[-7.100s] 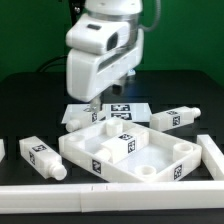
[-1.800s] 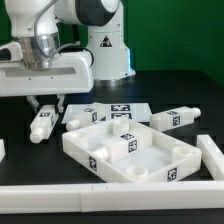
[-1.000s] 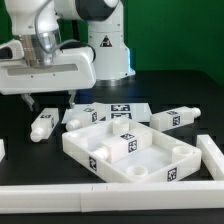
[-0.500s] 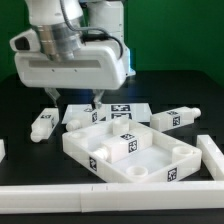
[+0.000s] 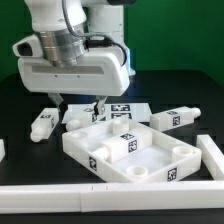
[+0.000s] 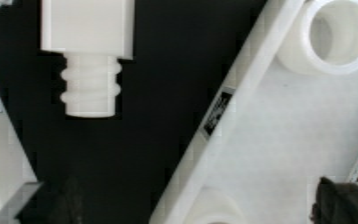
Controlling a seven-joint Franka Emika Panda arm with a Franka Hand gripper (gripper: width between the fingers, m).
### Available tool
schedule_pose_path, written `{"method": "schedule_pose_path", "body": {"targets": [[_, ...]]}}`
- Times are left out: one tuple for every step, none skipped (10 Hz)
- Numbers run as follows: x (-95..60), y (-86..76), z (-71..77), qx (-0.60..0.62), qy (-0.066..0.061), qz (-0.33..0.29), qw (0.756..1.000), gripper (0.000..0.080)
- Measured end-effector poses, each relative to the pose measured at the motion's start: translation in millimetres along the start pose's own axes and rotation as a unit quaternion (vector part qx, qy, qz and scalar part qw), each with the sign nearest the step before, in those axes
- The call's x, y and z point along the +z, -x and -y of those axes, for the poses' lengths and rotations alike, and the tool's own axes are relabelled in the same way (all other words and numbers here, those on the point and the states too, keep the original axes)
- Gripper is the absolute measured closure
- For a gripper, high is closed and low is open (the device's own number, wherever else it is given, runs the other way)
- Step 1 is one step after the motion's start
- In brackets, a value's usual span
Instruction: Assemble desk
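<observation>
Tabletop [image 5: 150, 160] lay hollow side up in the middle of the black table [image 5: 22, 176], its rim forming a shallow tray. Inside it: round corner sockets [image 5: 141, 172]. Black-and-white tags on the outer walls. In the wrist view its edge ran as a slanted white band [image 6: 247, 130], with one socket [image 6: 336, 45] at the end.

Gripper [image 5: 76, 110] hung above the tabletop's far corner on the exterior view's left. Fingers [image 5: 55, 103] were spread wide with nothing between them. The wrist view showed both dark tips [image 6: 60, 205] apart, straddling the tabletop's edge from above. I could not tell whether either tip touched it.

One leg [image 5: 42, 123] lay on the table just to the exterior view's left of that corner, near one finger. The wrist view showed its ribbed peg end [image 6: 83, 85] beside the tabletop, apart from it. A second leg [image 5: 178, 117] lay beyond the far corner on the exterior view's right. The marker board [image 5: 120, 108] lay flat behind the tabletop, partly covered by the gripper. A white rail [image 5: 100, 195] ran along the near side.
</observation>
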State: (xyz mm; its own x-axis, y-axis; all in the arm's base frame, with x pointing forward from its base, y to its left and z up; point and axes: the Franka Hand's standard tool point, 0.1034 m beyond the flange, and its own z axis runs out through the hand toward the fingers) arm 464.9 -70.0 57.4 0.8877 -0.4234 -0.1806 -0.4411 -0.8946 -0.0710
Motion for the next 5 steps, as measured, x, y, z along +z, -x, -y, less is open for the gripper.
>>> {"method": "schedule_pose_path", "body": {"targets": [[4.5,1.7,11.4,0.057,0.005,-0.004,0.998,0.0150],[13.2,3.5,21.8,0.113,0.006,-0.019,0.993,0.0150],[25.9,10.7,31.0,0.155,0.010,-0.032,0.987,0.0150],[38.0,16.9,39.2,0.160,0.016,-0.032,0.986,0.0150],[45.6,19.0,43.5,0.156,0.017,-0.037,0.987,0.0150]]}}
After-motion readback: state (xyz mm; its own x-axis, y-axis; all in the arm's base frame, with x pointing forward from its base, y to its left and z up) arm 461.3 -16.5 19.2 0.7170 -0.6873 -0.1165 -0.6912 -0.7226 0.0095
